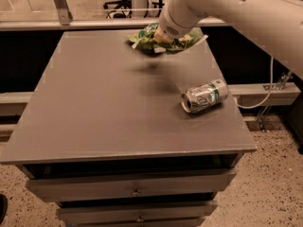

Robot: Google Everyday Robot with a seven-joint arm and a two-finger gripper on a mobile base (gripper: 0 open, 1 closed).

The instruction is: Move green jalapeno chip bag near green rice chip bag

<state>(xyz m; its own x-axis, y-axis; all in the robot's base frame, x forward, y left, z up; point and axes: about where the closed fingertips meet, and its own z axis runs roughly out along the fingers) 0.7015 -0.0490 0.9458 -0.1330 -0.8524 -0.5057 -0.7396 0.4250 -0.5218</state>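
Note:
My gripper is over the table's far edge, at the end of the big white arm that comes in from the upper right. It is shut on the light-green jalapeno chip bag, which hangs crumpled from it on both sides a little above the table and casts a shadow below. The wrist hides the fingers. A bit of green shows just behind the held bag. I cannot tell whether it is the green rice chip bag, which I cannot make out anywhere else.
A dented green and silver soda can lies on its side at the right of the grey table. Drawers sit below the table top. A rail and a dark gap run behind the table, and a cable hangs at the right.

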